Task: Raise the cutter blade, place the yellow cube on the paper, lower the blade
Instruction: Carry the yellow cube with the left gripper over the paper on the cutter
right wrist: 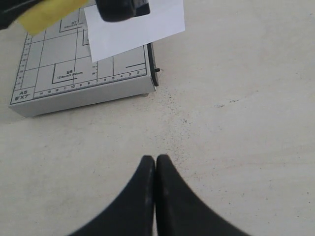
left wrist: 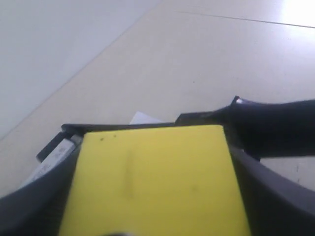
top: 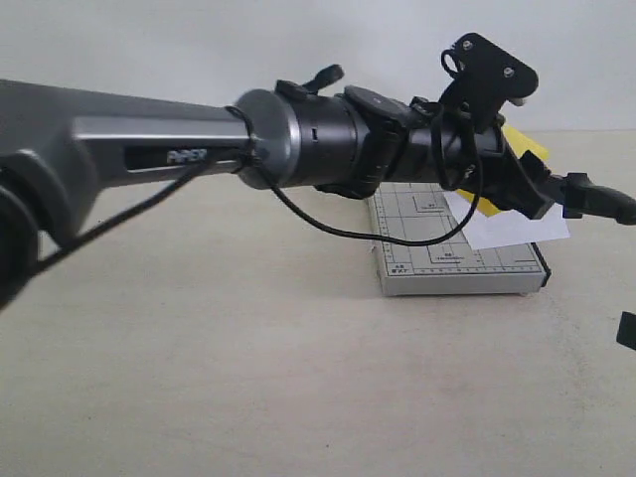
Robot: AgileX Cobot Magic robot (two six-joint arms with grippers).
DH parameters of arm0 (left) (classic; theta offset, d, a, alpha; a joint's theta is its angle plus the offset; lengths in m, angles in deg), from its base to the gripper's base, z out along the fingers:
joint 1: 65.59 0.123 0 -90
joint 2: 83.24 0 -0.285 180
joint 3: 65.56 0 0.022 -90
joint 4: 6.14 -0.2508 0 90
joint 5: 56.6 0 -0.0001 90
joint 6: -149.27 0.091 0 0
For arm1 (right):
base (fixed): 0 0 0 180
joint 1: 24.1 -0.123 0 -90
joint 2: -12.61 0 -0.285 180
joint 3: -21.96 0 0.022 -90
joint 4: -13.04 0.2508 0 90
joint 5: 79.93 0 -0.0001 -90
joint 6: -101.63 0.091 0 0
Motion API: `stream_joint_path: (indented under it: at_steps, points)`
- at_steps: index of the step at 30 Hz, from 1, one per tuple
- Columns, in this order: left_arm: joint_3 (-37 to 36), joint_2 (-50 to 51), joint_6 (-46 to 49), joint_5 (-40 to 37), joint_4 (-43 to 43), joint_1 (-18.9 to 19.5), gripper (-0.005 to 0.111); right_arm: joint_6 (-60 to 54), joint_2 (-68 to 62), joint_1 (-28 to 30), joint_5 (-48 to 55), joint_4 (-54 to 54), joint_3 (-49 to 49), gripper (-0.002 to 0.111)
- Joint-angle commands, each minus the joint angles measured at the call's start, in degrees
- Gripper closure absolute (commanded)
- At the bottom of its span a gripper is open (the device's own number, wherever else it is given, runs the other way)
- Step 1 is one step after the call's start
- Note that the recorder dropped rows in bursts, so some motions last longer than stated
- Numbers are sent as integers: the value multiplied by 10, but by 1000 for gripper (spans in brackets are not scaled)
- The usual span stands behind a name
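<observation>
Left jaws clamp bright yellow matte cube (right jaws shut, empty); bumping slim black blade lever cld drop it early.

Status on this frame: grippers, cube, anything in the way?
Left gripper shut on yellow cube, over cutter board. Right gripper shut, empty, beside board. Cube not yet on paper; paper bare where visible.

A grey gridded cutter board stands on a beige tabletop before a pale wall.
</observation>
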Motion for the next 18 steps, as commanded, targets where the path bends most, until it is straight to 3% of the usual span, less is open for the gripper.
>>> stream_joint_path:
  at_steps: [1, 8, 18]
  points:
    - [79, 47, -31, -18, -8, 4, 102, -1, 0, 2, -4, 0, -2, 108]
    - [153, 101, -31, -34, -51, 16, 102, -1, 0, 2, -4, 0, -2, 108]
    - [157, 138, -100, -23, -50, 35, 102, -1, 0, 2, -3, 0, -2, 108]
